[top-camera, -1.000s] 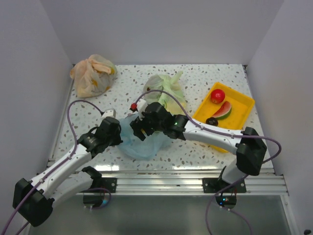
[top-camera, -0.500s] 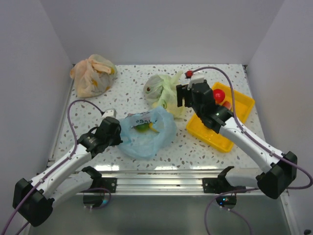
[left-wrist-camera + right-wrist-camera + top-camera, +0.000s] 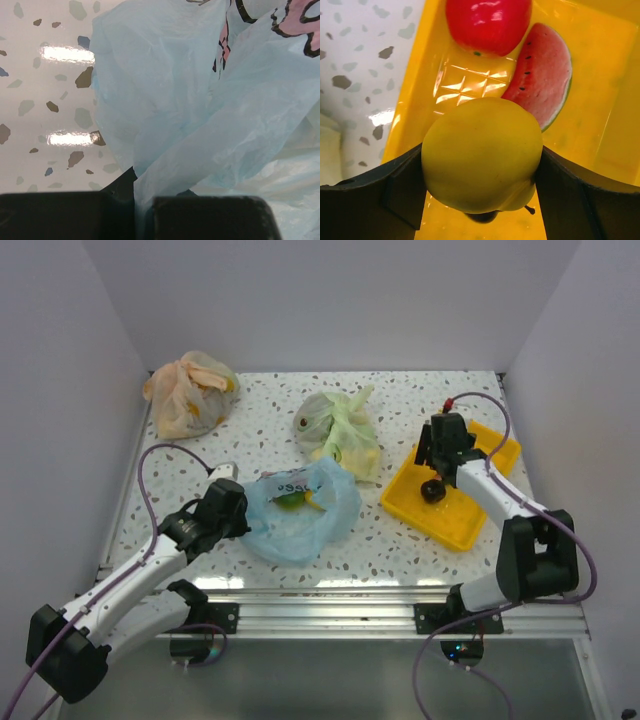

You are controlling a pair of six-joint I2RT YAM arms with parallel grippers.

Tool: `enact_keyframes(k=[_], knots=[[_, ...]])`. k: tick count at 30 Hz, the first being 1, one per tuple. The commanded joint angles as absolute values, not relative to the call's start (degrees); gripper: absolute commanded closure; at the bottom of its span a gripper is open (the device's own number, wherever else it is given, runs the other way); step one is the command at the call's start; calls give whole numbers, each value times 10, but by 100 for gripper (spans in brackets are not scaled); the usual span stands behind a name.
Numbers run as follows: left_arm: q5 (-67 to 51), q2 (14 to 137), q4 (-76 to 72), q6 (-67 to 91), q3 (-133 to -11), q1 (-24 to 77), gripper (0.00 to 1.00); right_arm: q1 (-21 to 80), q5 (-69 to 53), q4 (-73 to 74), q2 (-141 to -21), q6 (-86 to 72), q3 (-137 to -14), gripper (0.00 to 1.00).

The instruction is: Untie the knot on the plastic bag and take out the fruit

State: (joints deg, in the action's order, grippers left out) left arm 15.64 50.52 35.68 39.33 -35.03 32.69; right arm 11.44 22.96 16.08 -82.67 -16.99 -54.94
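Note:
The light blue plastic bag (image 3: 300, 512) lies slack at the table's front middle, and its knot does not show. A green fruit (image 3: 289, 500) shows through the bag. My left gripper (image 3: 236, 514) is shut on the bag's left edge; the left wrist view shows the blue film (image 3: 200, 125) pinched in my left gripper (image 3: 142, 200). My right gripper (image 3: 441, 452) hangs over the yellow tray (image 3: 455, 523), shut on a yellow pear (image 3: 482, 150). Below it lie a red apple (image 3: 487, 20), a watermelon slice (image 3: 543, 75) and a dark purple fruit (image 3: 433, 490).
A pale green tied bag (image 3: 340, 425) sits behind the blue bag, left of the tray. An orange bag (image 3: 190, 392) lies in the far left corner. White walls close in three sides, and a metal rail (image 3: 330, 612) runs along the near edge.
My right arm swung from above the blue bag rightward to over the yellow tray, carrying the pear. The left arm and the bag edge it holds stayed put.

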Motion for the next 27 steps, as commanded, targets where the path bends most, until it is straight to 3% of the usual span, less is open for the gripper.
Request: enact_keyframes(k=[1, 4, 6, 11, 17, 27], knots=[[154, 496, 348, 381, -366, 326, 100, 81, 212, 129, -852, -206, -566, 41], [151, 495, 345, 381, -366, 326, 100, 73, 207, 146, -881, -205, -587, 11], [151, 495, 344, 380, -365, 326, 100, 73, 201, 156, -888, -203, -599, 1], [149, 495, 339, 381, -366, 326, 100, 73, 182, 167, -855, -193, -595, 1], [149, 498, 338, 382, -370, 326, 100, 101, 62, 172, -777, -149, -599, 1], [149, 518, 338, 391, -404, 326, 100, 354, -19, 160, -700, -67, -644, 3]])
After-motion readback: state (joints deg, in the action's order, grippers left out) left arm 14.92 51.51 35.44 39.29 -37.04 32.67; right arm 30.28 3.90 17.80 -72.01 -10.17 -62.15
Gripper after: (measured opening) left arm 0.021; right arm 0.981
